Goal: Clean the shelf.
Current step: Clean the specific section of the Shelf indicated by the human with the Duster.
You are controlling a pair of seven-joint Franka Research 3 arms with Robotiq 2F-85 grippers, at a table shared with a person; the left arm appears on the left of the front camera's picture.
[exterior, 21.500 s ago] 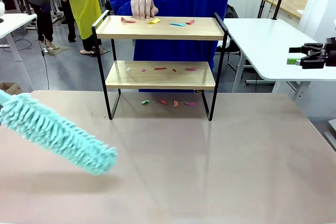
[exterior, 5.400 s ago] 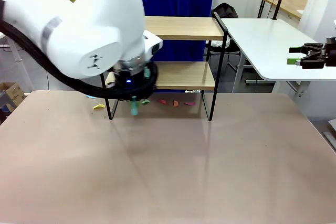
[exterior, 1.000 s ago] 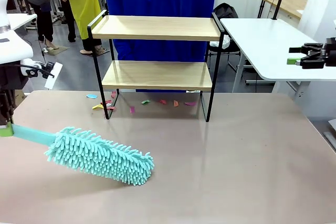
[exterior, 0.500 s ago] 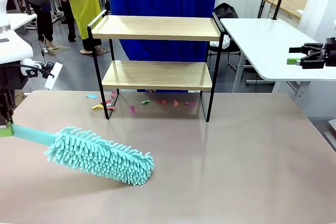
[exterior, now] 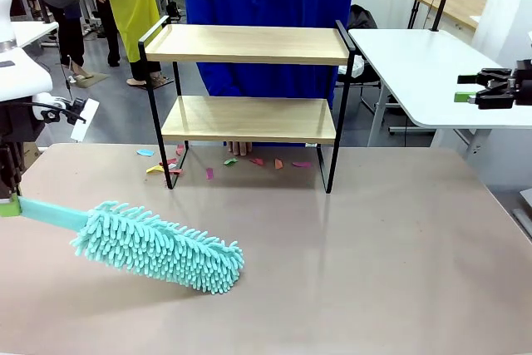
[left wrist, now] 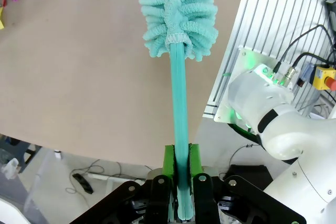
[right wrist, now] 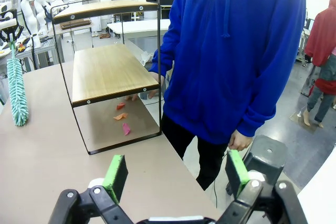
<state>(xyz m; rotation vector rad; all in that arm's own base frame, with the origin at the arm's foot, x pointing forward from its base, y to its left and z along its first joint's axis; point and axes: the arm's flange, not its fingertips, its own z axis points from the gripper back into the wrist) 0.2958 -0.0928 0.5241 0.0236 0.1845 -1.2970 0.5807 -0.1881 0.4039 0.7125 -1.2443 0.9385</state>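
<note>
The shelf (exterior: 249, 118) stands at the table's far middle, and both of its wooden boards are bare. Coloured paper scraps (exterior: 249, 160) lie on the table under it and by its left leg. A teal fluffy duster (exterior: 158, 247) is held above the table at front left. My left gripper (exterior: 8, 204) is shut on its handle, which the left wrist view shows clamped between the green pads (left wrist: 169, 163). My right gripper (exterior: 465, 89) hangs open off the table's right side. Its pads (right wrist: 115, 174) stand wide apart, aimed at the shelf (right wrist: 107, 72).
A person in a blue hoodie (right wrist: 231, 51) stands behind the shelf, with one hand (exterior: 239, 148) reaching under the lower board near the scraps. A white table (exterior: 416, 64) stands at the right. The brown tabletop (exterior: 357, 263) is bare in front.
The person has shifted slightly right and a hand now shows under the lower board. Since the earliest picture, my left arm has brought the duster lower; my right arm has stayed still.
</note>
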